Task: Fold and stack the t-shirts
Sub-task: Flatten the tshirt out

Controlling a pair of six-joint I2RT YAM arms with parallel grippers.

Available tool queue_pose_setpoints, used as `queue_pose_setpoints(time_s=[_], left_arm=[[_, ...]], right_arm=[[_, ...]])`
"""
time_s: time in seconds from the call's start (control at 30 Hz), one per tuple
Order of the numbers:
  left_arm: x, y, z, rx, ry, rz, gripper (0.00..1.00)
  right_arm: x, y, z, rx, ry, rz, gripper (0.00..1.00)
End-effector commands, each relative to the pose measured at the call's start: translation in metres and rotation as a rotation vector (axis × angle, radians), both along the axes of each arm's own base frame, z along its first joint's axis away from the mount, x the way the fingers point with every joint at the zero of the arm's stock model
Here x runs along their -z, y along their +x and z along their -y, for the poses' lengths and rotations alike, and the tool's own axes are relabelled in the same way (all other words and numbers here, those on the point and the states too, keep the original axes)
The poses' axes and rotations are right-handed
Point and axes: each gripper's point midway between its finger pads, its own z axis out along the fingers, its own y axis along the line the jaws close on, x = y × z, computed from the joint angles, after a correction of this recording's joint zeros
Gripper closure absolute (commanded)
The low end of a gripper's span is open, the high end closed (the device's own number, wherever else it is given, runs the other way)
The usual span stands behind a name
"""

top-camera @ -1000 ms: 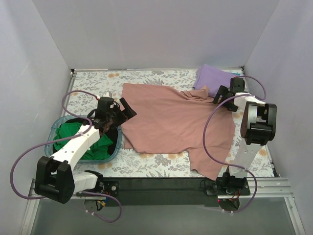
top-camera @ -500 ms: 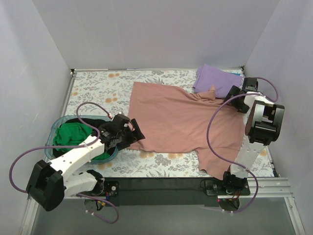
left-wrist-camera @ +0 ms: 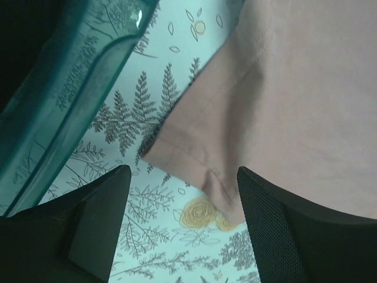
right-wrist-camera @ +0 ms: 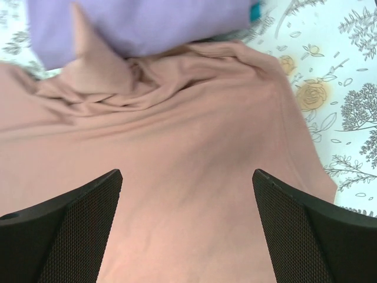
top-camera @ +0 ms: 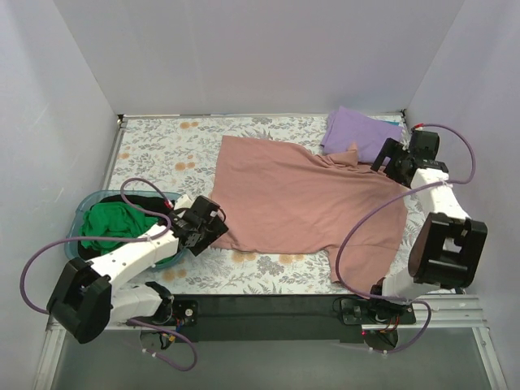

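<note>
The dusty-pink t-shirt (top-camera: pixel 305 199) lies spread flat on the floral table. Its near-left hem corner (left-wrist-camera: pixel 194 159) lies between the open jaws of my left gripper (top-camera: pixel 210 230), which hovers over it empty. My right gripper (top-camera: pixel 388 158) is open and empty above the shirt's far-right shoulder (right-wrist-camera: pixel 194 153). The lavender-purple t-shirt (top-camera: pixel 357 132) lies folded at the far right; it also shows in the right wrist view (right-wrist-camera: pixel 141 23), its near edge overlapped by the pink shirt. The bright green t-shirt (top-camera: pixel 114 223) sits crumpled in the basket.
The teal plastic basket (top-camera: pixel 88 205) stands at the near left, its wall (left-wrist-camera: pixel 70 100) close beside my left gripper. White walls close in the table on three sides. A black rail runs along the near edge.
My left gripper has moved from the basket's right rim down toward the shirt's near-left corner. My right gripper has moved rightward to the far-right shoulder. The pink shirt has shifted right and lies flatter.
</note>
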Motion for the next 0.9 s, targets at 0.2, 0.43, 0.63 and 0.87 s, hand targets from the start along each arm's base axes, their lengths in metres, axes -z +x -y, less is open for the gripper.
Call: queue_pose_setpoints(time_s=[0.2,0.43,0.63,0.87], left_arm=[[0.041,-0.007,-0.011,-0.079,0.113,-0.087,0.34],[0.055,-0.02,-0.011,-0.073,0.161,-0.141,0.49],[0.048,-0.016,0.005,-0.017,0.124,-0.122,1.0],[0.003,-0.007,0.01,0.023,0.096,0.014,1.0]], right_arm=[[-0.044,-0.033,-0.021,0.004,-0.019,0.127,0.02],[-0.058,-0.041,-0.021,0.023,-0.031,0.162,0.02],[-0.061,-0.054,-0.026,0.02,-0.053,0.166,0.02],[-0.05,-0.09,-0.06,-0.061,-0.145,0.086,0.02]])
